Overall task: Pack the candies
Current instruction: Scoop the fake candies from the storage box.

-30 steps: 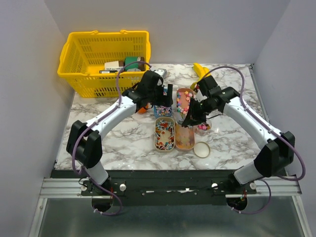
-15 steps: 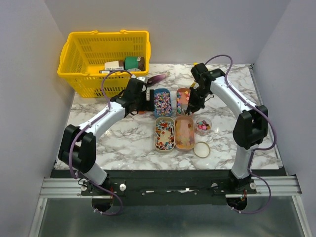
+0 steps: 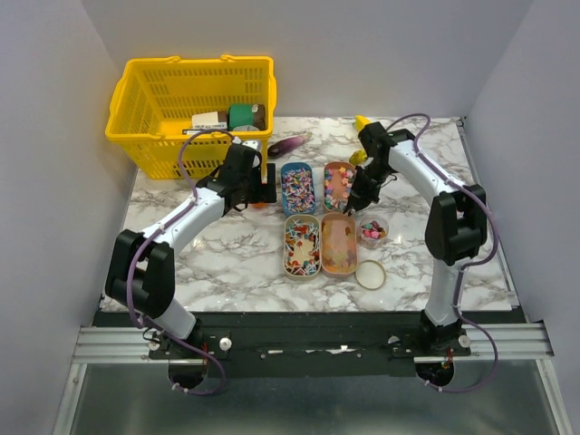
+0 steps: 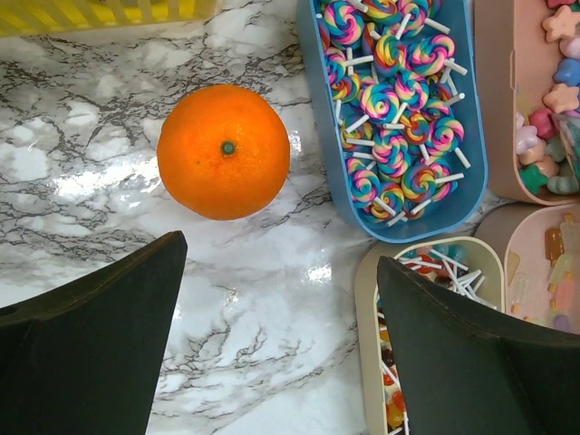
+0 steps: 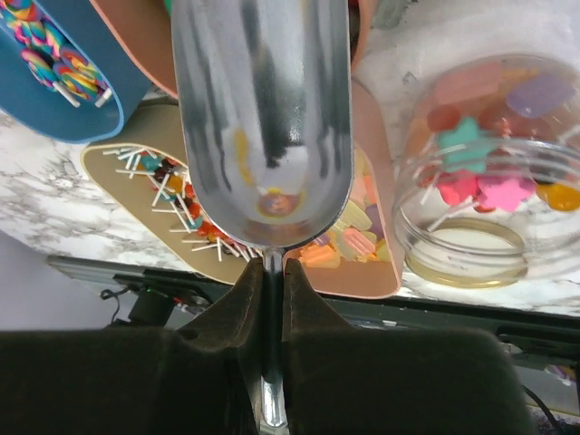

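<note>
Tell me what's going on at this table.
The right end effector is shut on the handle of a shiny metal scoop, held above the oblong candy trays beside a clear round jar holding some colourful candies. The scoop looks close to empty. The left end effector is open, holds nothing, and hovers over the marble table near a round orange fruit.

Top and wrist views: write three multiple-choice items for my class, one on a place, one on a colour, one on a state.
1. The orange lies: A on a shelf; B on the table beside the blue lollipop tray; C in a drawer.
2. The basket is: A blue; B yellow; C pink.
3. The right gripper's jaws are: A wide open; B shut on a lollipop; C shut on a metal scoop's handle.
Key: 1B, marble all round it; 2B, yellow mesh; 3C, handle pinched between them.
</note>
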You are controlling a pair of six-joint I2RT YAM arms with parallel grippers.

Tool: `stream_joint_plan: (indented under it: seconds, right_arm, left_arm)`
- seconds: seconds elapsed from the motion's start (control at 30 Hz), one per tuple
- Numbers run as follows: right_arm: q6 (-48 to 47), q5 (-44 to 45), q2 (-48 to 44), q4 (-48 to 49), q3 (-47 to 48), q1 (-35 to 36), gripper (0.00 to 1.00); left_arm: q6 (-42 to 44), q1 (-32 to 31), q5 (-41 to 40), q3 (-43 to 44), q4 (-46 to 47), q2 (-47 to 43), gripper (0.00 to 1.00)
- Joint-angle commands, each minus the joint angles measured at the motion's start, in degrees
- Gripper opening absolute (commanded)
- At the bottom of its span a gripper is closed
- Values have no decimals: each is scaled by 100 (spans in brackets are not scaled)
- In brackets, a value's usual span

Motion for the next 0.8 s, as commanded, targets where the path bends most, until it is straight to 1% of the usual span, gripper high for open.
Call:
stream_joint_plan:
  seconds: [0.0, 0.43, 0.63, 0.77]
  right_arm:
    - [143, -278, 394, -12, 106, -147, 1]
    - [-77, 301, 1151, 94, 607, -296, 1]
    - [-376, 451, 1388, 200, 896, -340, 1]
    - [-779, 451, 1616, 42, 1275, -376, 1]
  left_arm:
    - [88, 11, -65, -48, 149, -171, 99]
    - [88, 98, -101, -48, 149, -92, 99]
    - [88, 125, -144, -57, 158, -57, 99]
    - [88, 134, -153, -48, 158, -39, 99]
